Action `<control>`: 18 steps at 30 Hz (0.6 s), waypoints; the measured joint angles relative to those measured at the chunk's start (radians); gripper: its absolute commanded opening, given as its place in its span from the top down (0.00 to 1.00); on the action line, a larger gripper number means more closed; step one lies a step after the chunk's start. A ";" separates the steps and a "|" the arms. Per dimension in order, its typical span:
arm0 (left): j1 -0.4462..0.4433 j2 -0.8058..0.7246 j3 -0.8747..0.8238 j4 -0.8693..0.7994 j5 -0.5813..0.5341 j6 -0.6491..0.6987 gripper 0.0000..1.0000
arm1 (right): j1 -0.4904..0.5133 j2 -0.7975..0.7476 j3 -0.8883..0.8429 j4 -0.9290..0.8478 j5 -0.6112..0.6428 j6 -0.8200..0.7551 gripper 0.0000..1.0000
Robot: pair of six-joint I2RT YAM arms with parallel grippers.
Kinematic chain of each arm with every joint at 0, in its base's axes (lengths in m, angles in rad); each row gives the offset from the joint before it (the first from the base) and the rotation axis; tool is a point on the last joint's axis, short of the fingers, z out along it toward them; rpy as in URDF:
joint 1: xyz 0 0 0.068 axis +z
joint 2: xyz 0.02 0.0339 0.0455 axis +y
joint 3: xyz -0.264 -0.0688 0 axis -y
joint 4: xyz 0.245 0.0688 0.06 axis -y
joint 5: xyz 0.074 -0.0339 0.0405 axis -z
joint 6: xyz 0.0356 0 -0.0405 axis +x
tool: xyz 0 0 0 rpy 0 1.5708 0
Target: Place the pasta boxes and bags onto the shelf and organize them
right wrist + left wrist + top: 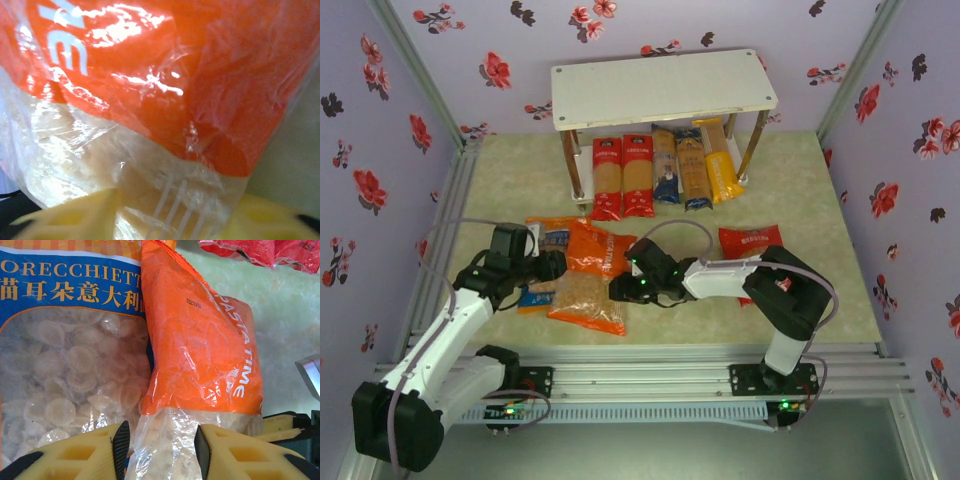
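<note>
Now, orange bag [592,275]: mid-table between your two arms. It is an orange film pack with white "PASTA TIME" lettering down one side and a clear end showing pale short pasta. Its film is creased and glossy.
Orange bag, position: it overlaps the right part of the blue bag [545,255] and looks tipped rather than flat.
Blue bag, look: from the left wrist you read "ORECCHIETTE" and Chinese characters in gold on blue [65,365], above a large clear window of round, cupped pasta.
Red bag [750,245]: flat on the table [820,180], right of the orange bag and apart from it, beside your right arm.
Spaghetti packs [665,170]: five lie side by side under the shelf's top board with their near ends poking out front. Left to right you have red, red, dark blue, tan-and-blue, yellow-orange.
Shelf [660,90]: at the back of the table. The white top board is bare.
Left gripper [160,450]: at the orange bag's left edge. The yellow fingers with black pads [121,450] are part open at the bag's clear end.
Right gripper [172,220]: at the bag's right edge, with the clear end lying between its fingers. The wrist view is blurred, so you cannot tell whether the jaws pinch the film or merely bracket it.
</note>
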 measured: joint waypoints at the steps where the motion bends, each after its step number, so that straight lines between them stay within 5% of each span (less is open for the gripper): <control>1: 0.000 0.000 0.000 0.000 0.000 0.000 0.57 | 0.000 0.000 0.006 -0.010 0.005 -0.003 0.85; 3: 0.000 0.000 0.000 0.000 0.000 0.000 0.57 | 0.000 -0.007 0.016 -0.043 0.025 -0.022 0.99; 18: 0.000 0.010 0.000 0.002 0.000 0.000 0.51 | -0.102 -0.271 0.002 -0.528 0.304 -0.179 1.00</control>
